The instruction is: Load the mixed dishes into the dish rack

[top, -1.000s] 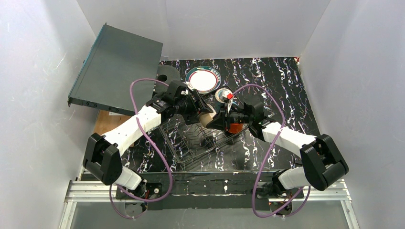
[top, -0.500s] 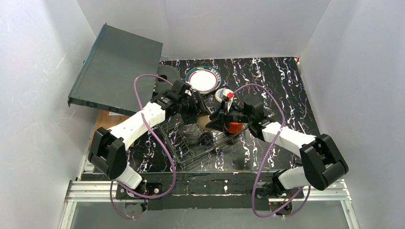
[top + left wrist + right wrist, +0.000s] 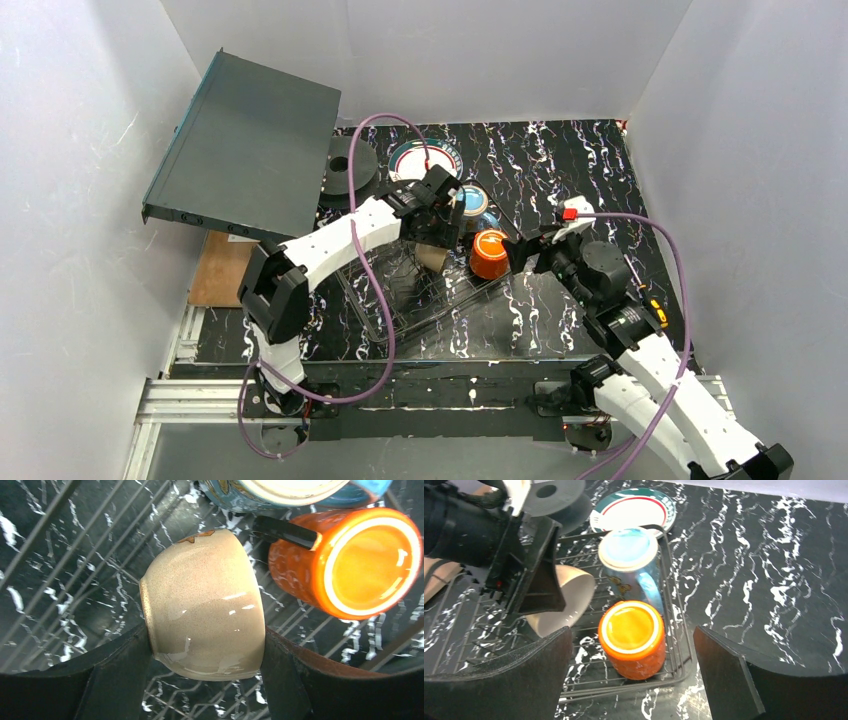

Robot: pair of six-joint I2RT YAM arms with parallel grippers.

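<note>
Now left claw (image 3: 205,647) snug around cream bowl (image 3: 202,605)

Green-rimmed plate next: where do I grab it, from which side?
The green-rimmed plate lies flat on the table, black spool at its left, dish rack in front. So probably pinch its rim at the right edge, low, with the open right gripper.

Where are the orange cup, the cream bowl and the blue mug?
orange cup (image 3: 634,661), right wrist view, on its side wall.
cream bowl (image 3: 210,625), left wrist view, on its outer wall.
blue mug (image 3: 628,548), right wrist view, on its pale top.
</note>
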